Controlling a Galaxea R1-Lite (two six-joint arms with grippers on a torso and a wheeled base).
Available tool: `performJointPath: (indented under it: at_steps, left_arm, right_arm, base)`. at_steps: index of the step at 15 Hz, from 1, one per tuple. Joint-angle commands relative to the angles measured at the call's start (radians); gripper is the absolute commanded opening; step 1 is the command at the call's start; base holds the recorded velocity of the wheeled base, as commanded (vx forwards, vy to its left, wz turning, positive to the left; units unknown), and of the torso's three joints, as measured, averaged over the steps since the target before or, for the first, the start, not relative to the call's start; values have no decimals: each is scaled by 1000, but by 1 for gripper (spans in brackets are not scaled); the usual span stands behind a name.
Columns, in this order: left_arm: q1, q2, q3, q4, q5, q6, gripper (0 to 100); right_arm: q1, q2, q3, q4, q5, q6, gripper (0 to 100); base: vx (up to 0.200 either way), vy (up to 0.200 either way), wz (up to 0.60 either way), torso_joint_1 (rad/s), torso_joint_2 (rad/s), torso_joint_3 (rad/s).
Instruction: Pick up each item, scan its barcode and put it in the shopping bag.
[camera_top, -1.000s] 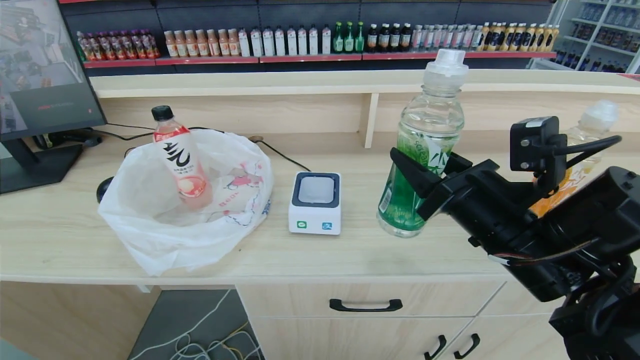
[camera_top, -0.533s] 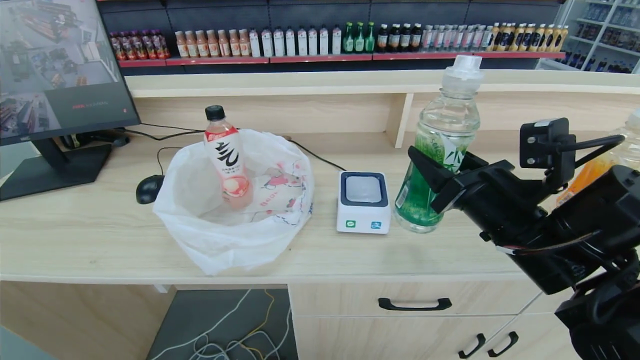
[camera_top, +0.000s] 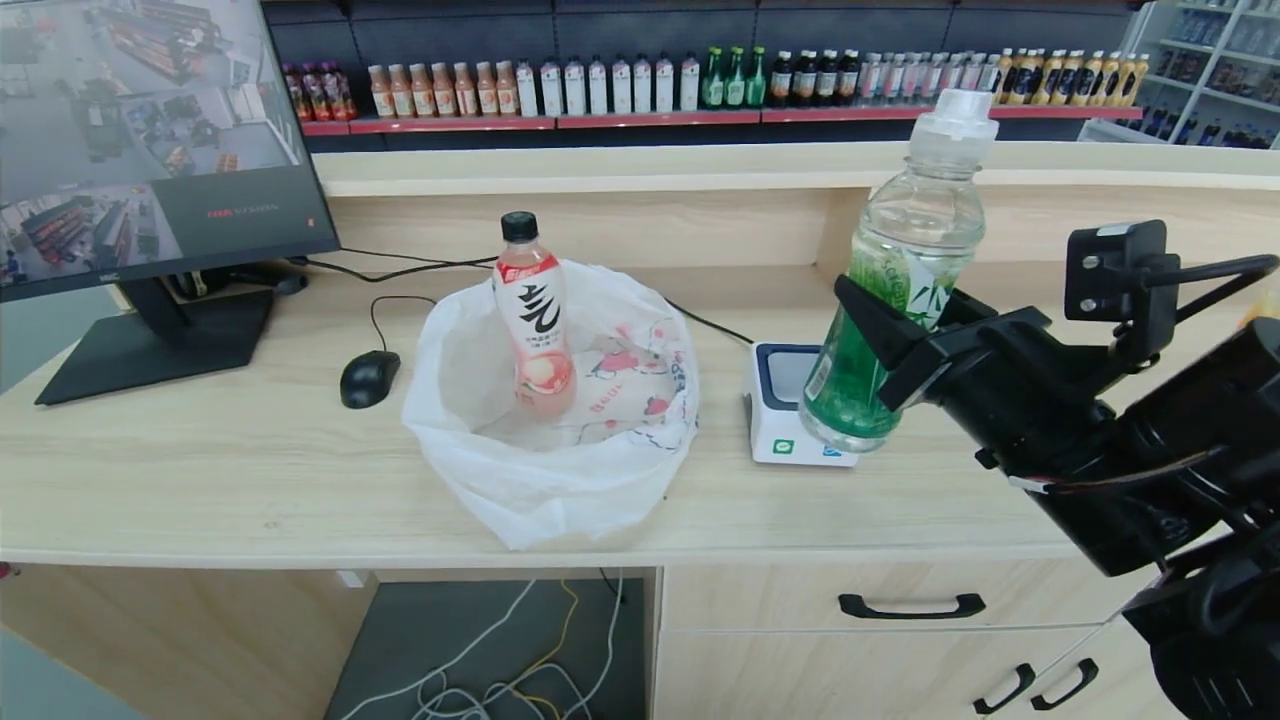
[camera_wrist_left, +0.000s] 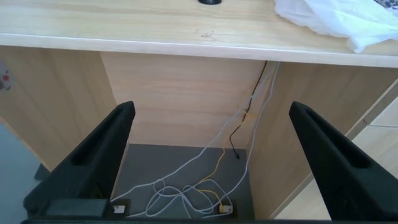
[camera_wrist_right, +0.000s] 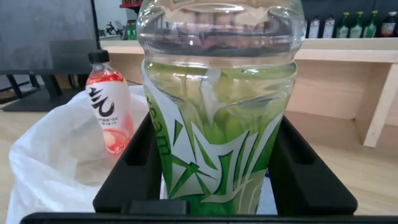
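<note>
Right end effector (camera_top: 885, 345) clamped on the green bottle (camera_top: 905, 270), which is held upright and lifted off the surface (camera_top: 200, 480). Over the last second the bottle has passed from well to the right of the scanner (camera_top: 775, 400) to overlapping its right edge. The head camera has also panned, so the shift of the whole scene is not object motion. Scanning is judged under way; bagging is not yet done. The shopping bag (camera_top: 560, 470), just left of the scanner, already holds an upright pink bottle (camera_top: 533, 320) that narrows the room for placement. Left end effector (camera_wrist_left: 214, 155) hangs wide open just beyond the surface's front edge. A mouse (camera_top: 368, 378) and a monitor (camera_top: 150, 130) stand farther left.
</note>
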Motion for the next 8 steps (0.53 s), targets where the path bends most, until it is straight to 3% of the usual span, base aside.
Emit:
performJointPath:
  at_steps: [1, 5, 8]
  left_arm:
    - [0, 0, 0, 2, 1, 0, 100]
    - [0, 0, 0, 0, 1, -1, 100]
    - [0, 0, 0, 0, 1, -1, 100]
  right_arm:
    - [5, -12, 0, -1, 3, -6, 0]
    - [-11, -23, 23, -1, 45, -92, 0]
    - [-63, 24, -55, -1, 120, -170, 0]
  base:
    - [0, 0, 0, 0, 0, 0]
    - [0, 0, 0, 0, 0, 0]
    - [0, 0, 0, 0, 0, 0]
